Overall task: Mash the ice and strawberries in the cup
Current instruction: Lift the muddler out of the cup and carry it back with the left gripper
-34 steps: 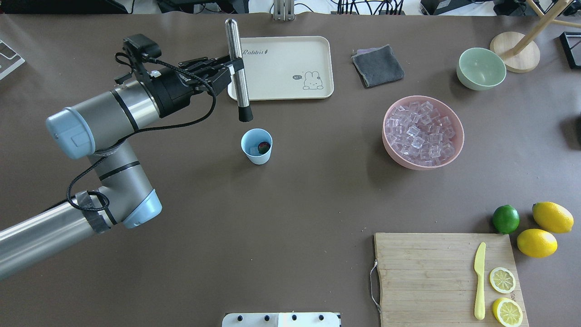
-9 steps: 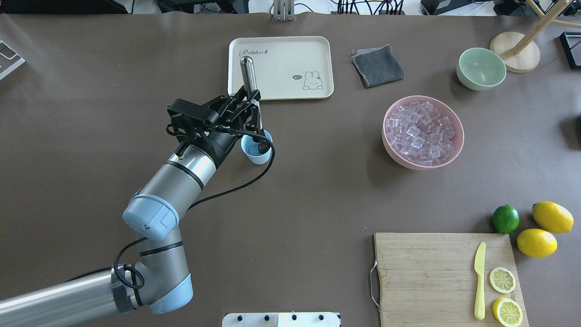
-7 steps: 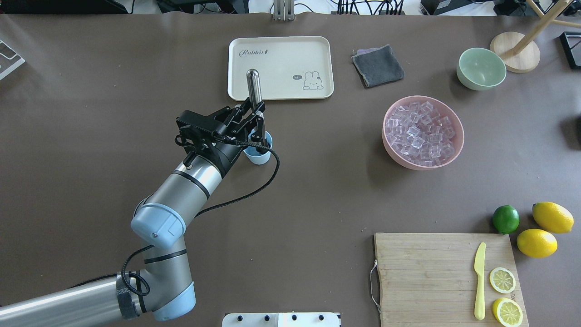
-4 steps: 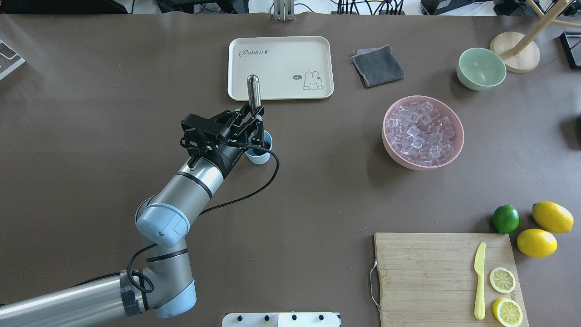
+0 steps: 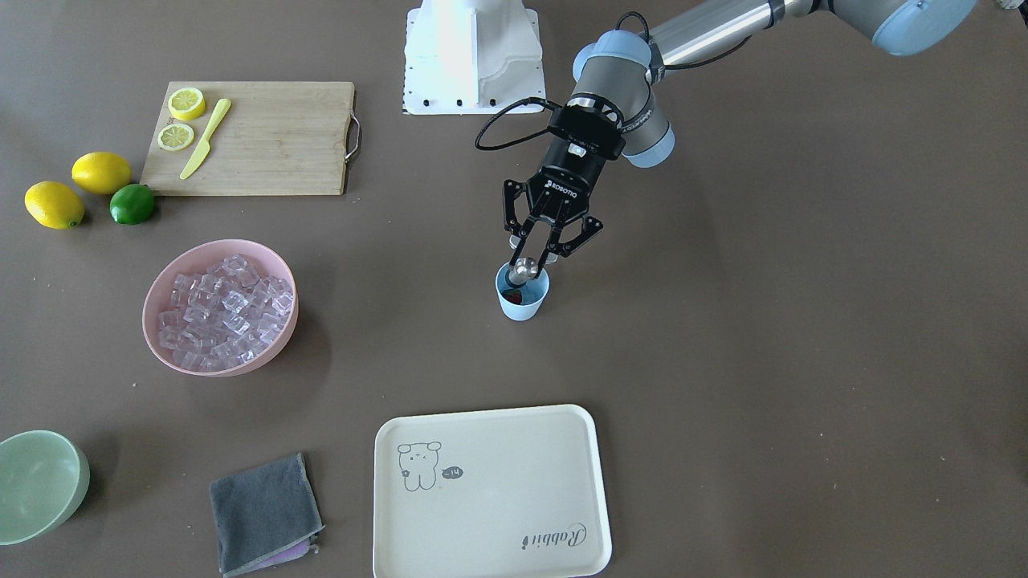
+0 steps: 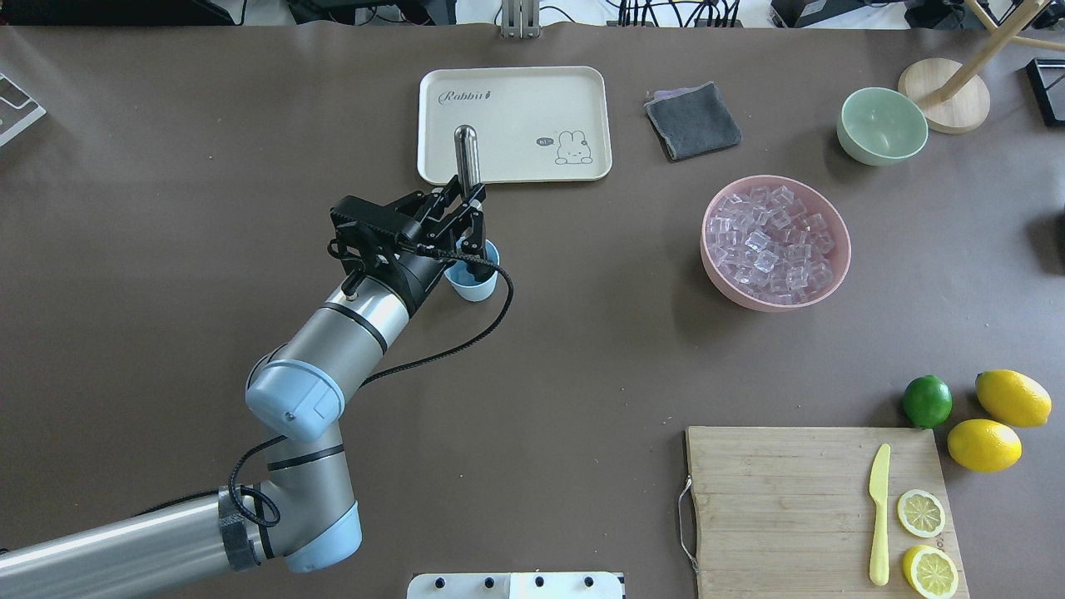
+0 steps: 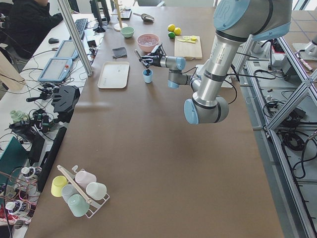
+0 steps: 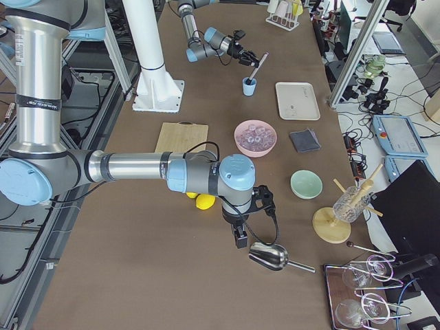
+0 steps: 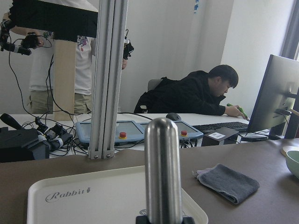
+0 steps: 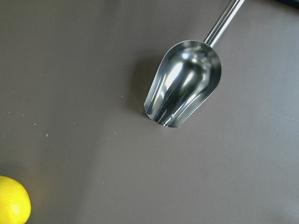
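Observation:
The light-blue cup (image 6: 478, 285) (image 5: 524, 307) stands on the table just in front of the cream tray (image 6: 574, 91). My left gripper (image 6: 471, 218) (image 5: 536, 255) hovers over the cup, shut on a steel muddler (image 6: 465, 154) (image 9: 162, 172) whose lower end is down inside the cup. A bit of red strawberry (image 5: 516, 298) shows at the cup's bottom beside the muddler. Ice cubes (image 6: 775, 241) fill the pink bowl; any ice inside the cup is hidden. My right gripper (image 8: 240, 239) shows only in the exterior right view, above a metal scoop (image 10: 184, 84); it is open.
A grey cloth (image 6: 692, 121) and a pale green bowl (image 6: 882, 125) lie at the back right. The cutting board (image 6: 774, 499) carries a yellow knife and lemon slices, with a lime (image 6: 927, 401) and two lemons (image 6: 998, 420) beside it. One person stands and another sits beyond the table's far edge.
My left arm swung from beside the tray to over the cup and lowered the muddler into it. In the last second the muddler has kept moving.

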